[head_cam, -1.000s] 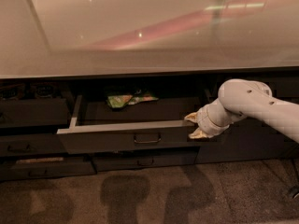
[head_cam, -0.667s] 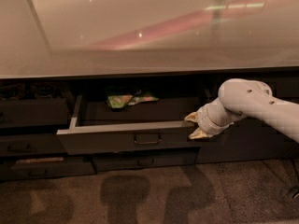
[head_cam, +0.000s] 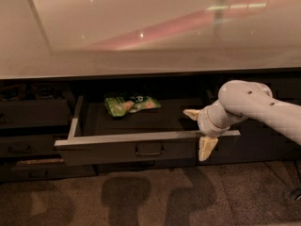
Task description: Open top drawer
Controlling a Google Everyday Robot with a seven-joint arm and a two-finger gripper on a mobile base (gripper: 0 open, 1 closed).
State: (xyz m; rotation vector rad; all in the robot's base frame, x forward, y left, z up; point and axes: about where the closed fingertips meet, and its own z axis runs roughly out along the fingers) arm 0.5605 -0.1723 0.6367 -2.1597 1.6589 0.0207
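Grey-fronted and pulled well out from under the counter (head_cam: 141,36), the top drawer (head_cam: 103,153) stands open. We see its one small loop handle (head_cam: 149,149) at the centre of the front and a light grey metal side (head_cam: 75,121) running back on the left. Inside it we count a single thing: one green packet (head_cam: 131,104), lying flat near the back, left of centre.

We see one white arm (head_cam: 254,105) reaching in from the right, and its gripper (head_cam: 200,131) sits at the right end of the drawer front. Its two pale fingers are spread apart and straddle the front's top edge. One finger (head_cam: 192,113) is inside the drawer and the other (head_cam: 207,147) hangs down in front of the panel. We cannot tell whether either presses on the panel.

To the left of the open drawer we count at least two narrower dark drawer fronts (head_cam: 33,117), one above the other. On the carpeted floor (head_cam: 244,197) below, two dark shadows (head_cam: 122,194) fall side by side.
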